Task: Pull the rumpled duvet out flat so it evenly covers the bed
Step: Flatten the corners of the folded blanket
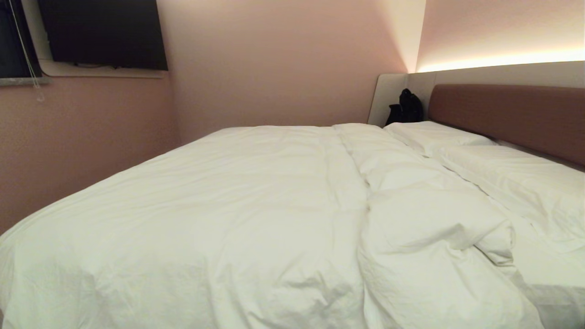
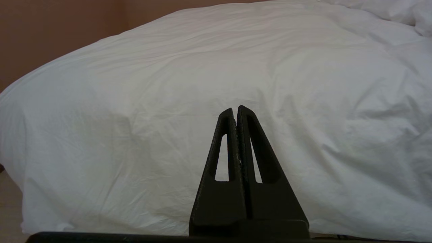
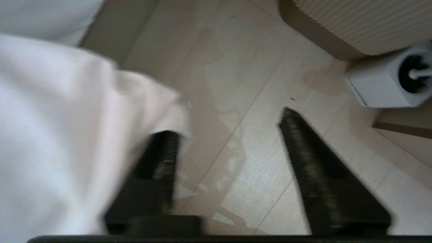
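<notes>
R gripper (image 3: 233,121) splayed beside duvet (image 3: 50,135) edge

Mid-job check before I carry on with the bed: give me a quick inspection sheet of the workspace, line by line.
Surface: bed, brown headboard at the right of the head view, white sheet bare beside the pillows.
Job's things: duvet covers most of the mattress, bunched in a ridge near the pillows.
Clutter: black bag in the far corner by the headboard.
Grippers: left end effector shut, holding nothing, facing the duvet's side; right end effector open over the floor, white fabric draped over one finger, not clamped.
Cables: thin cord hanging at the window.
Surroundings: wall-mounted screen; white device on the floor.
</notes>
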Tool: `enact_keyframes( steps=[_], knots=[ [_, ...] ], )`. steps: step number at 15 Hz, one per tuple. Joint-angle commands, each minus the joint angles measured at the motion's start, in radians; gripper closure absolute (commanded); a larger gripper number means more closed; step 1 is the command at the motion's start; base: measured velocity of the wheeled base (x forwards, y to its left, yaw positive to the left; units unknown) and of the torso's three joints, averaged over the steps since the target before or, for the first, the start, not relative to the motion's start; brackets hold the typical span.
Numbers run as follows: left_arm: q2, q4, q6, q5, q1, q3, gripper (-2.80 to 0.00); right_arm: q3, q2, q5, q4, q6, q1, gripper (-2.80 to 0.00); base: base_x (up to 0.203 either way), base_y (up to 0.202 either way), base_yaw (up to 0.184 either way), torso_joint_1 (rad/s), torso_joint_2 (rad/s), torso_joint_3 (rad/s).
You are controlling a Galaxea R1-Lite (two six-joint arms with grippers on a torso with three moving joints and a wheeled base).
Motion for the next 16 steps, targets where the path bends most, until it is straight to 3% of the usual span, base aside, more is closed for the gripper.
enact_keyframes(
  steps=[1,10,16],
  knots=[
    [0.001,0.000,0.000,-0.001,0.001,0.000,0.00,0.000,0.005,-0.001,-0.008,0.054,0.061,0.00,0.000,0.000,0.000,0.000,0.00,0.000],
    [0.001,0.000,0.000,-0.001,0.001,0.000,0.00,0.000,-0.073,-0.014,0.059,0.176,0.196,0.00,0.000,0.000,0.000,0.000,0.00,0.000],
    [0.001,0.000,0.000,-0.001,0.001,0.000,0.00,0.000,-0.361,-0.010,0.072,0.183,0.241,0.00,0.000,0.000,0.000,0.000,0.00,0.000]
  ],
)
